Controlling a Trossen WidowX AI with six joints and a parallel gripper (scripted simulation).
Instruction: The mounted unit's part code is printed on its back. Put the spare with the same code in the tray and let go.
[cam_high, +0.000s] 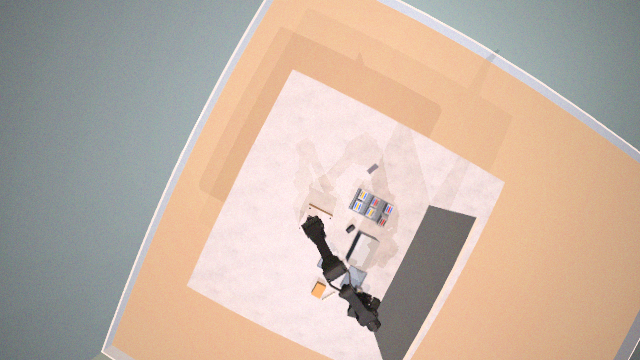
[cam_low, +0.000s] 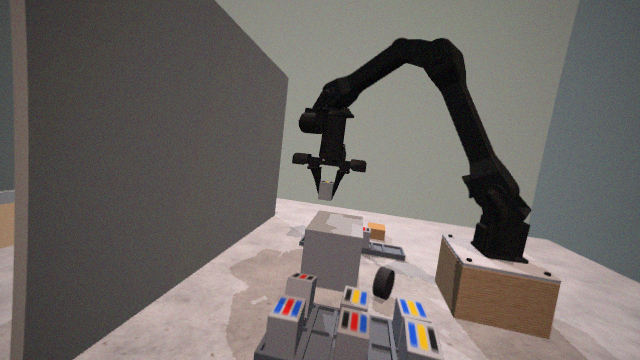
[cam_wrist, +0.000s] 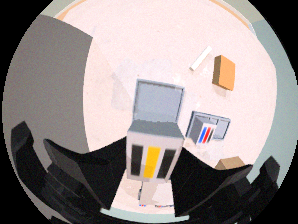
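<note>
Spare held above the mounted unit

The small grey spare (cam_low: 326, 190), striped black, yellow, black on its face, hangs upright above the grey box-shaped mounted unit (cam_low: 333, 247); the flat grey tray (cam_low: 386, 249) lies on the floor just behind that unit.

A black arm (cam_low: 450, 95) holds a small grey spare (cam_low: 326, 190) in its gripper (cam_low: 327, 187), above the grey mounted unit (cam_low: 332, 247), with striped spares racked in the foreground.
</note>
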